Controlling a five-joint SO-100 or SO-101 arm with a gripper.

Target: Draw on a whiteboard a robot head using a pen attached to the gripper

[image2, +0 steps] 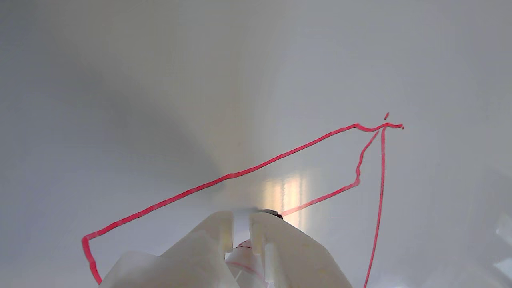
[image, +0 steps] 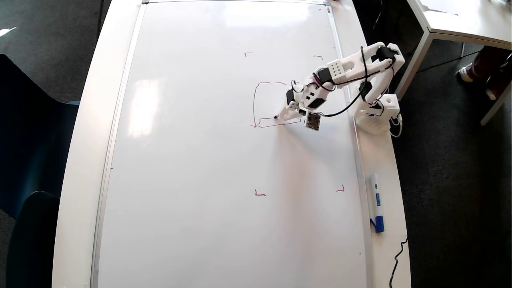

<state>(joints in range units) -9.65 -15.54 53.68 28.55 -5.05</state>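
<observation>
The whiteboard (image: 200, 160) lies flat and fills most of the overhead view. Part of the robot head (image: 255, 104) is drawn in thin red: a top edge, a left side, a bottom edge and a short inner line. My gripper (image: 285, 115) sits over the drawing's lower right, shut on the pen (image: 277, 117), whose tip touches the board at the end of the inner line. In the wrist view, the two white fingers (image2: 264, 236) stand close together with the pen's dark tip (image2: 273, 213) at the red line's (image2: 320, 197) end.
Four small red corner marks (image: 260, 194) frame an area of the board. A white marker with a blue cap (image: 376, 204) lies on the table right of the board. The arm's base (image: 376, 118) stands at the board's right edge, with a black cable (image: 396, 260) lower down.
</observation>
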